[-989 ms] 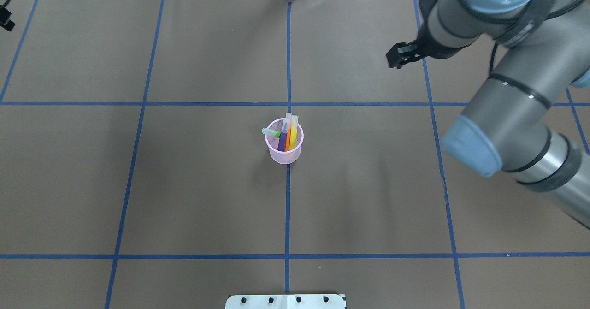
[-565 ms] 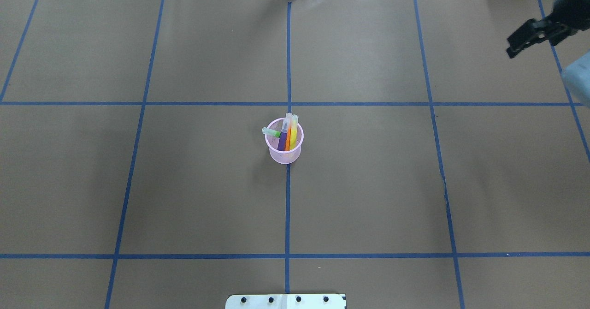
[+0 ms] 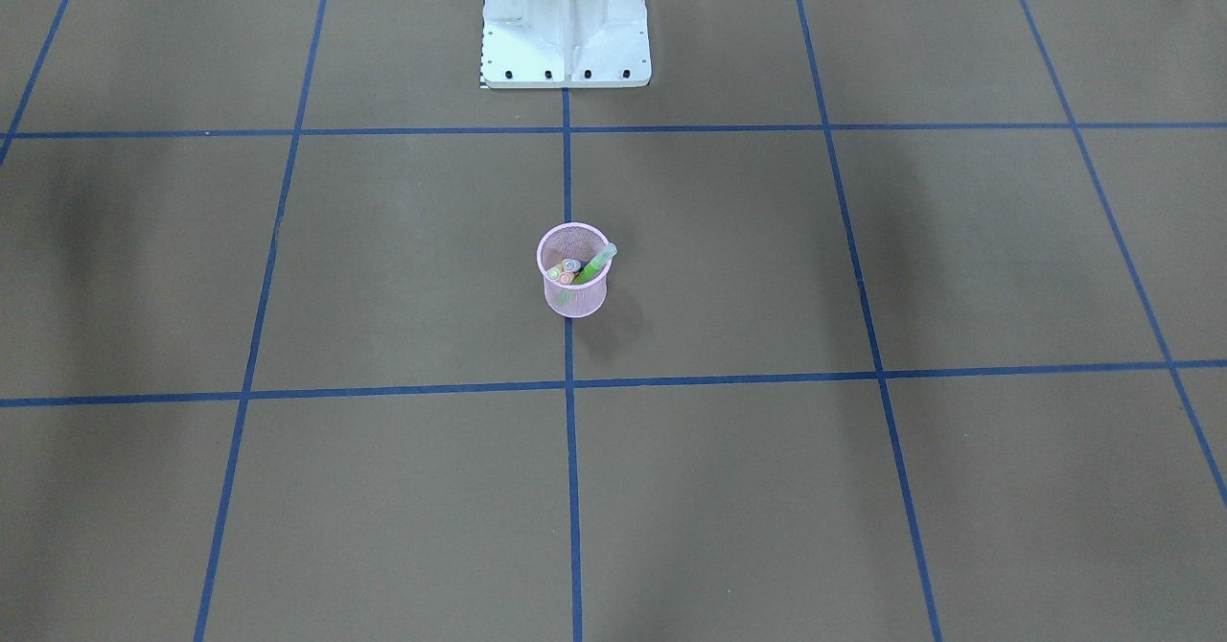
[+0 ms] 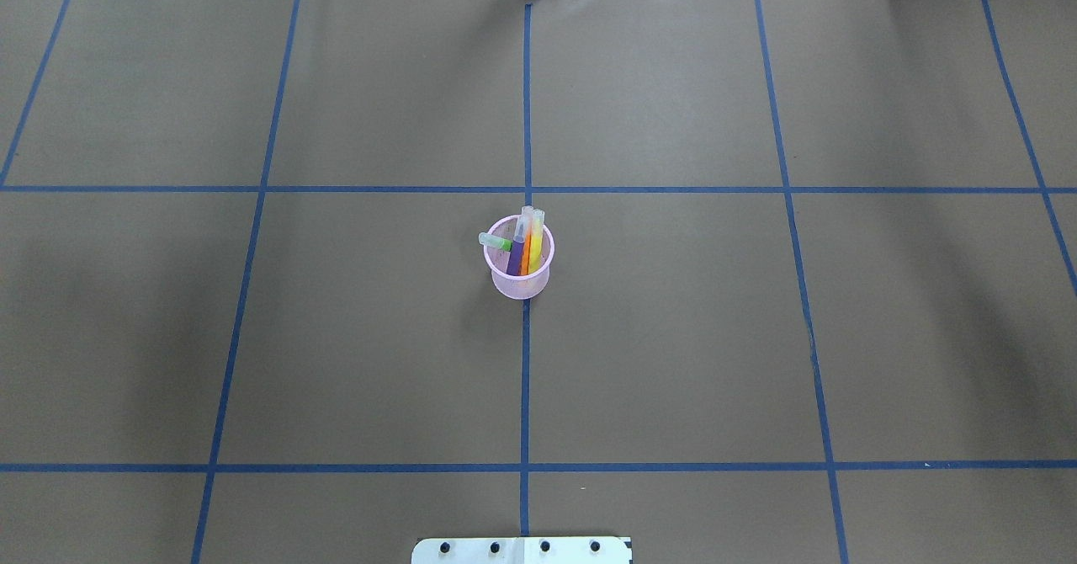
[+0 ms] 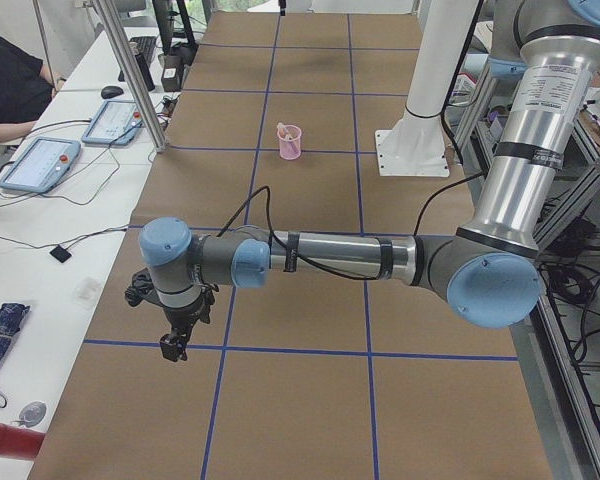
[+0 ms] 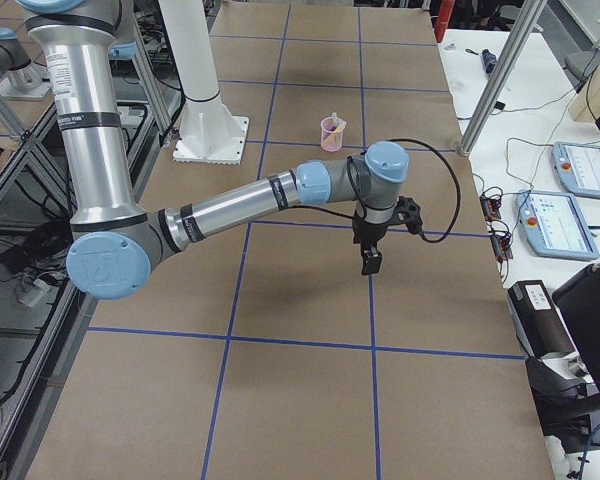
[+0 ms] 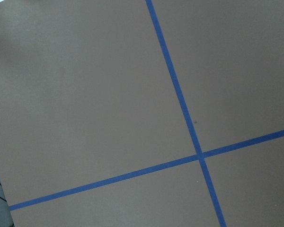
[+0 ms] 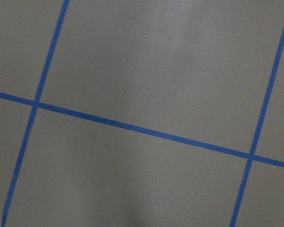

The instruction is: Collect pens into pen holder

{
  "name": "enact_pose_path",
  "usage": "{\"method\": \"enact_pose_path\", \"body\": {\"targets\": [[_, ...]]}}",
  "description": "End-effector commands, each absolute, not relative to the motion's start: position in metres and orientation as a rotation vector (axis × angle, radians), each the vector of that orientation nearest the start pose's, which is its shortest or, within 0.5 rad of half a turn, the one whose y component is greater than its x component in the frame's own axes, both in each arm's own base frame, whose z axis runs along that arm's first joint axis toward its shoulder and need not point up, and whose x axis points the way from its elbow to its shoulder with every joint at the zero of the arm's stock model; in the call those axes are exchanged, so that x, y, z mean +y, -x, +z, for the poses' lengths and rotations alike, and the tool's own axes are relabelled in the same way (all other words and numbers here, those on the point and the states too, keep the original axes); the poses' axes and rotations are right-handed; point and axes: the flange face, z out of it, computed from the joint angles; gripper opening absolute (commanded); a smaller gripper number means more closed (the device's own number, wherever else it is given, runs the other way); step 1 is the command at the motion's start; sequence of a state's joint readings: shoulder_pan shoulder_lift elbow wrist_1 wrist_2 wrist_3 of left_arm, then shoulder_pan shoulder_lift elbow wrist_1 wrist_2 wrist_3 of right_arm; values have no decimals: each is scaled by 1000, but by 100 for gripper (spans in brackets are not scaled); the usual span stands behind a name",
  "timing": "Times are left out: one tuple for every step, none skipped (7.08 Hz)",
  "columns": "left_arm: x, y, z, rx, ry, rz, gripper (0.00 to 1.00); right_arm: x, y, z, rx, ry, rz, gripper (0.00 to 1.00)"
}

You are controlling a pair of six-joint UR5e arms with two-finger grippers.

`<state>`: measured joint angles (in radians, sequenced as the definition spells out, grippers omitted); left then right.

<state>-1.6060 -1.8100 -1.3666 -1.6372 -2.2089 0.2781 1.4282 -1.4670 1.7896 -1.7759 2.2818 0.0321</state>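
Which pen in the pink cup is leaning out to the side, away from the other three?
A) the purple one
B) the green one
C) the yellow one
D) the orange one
B: in the overhead view the green pen tilts out over the rim of the pen holder, while the purple pen, the orange pen and the yellow pen stand close together.

My left arm is stretched high above the table, its hand pointing down near the table's edge; its grip I can't judge. Well beyond it, the pink cup stands upright, pens poking out.
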Motion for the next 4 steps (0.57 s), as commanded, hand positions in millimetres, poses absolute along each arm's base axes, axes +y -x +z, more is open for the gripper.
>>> {"method": "enact_pose_path", "body": {"targets": [[-574,103,654,594,-312,276,100,-508,-19,572,-723,-39,-94,100],[-566,101,657,589,-352,292,100,-505,-20,574,-748,-30,-85,100],[-565,101,661,592,-335,285,100,-503,-20,578,-751,-20,-79,100],[-560,101,651,633,-288,265,100,-498,-20,585,-755,-7,-74,100]]}}
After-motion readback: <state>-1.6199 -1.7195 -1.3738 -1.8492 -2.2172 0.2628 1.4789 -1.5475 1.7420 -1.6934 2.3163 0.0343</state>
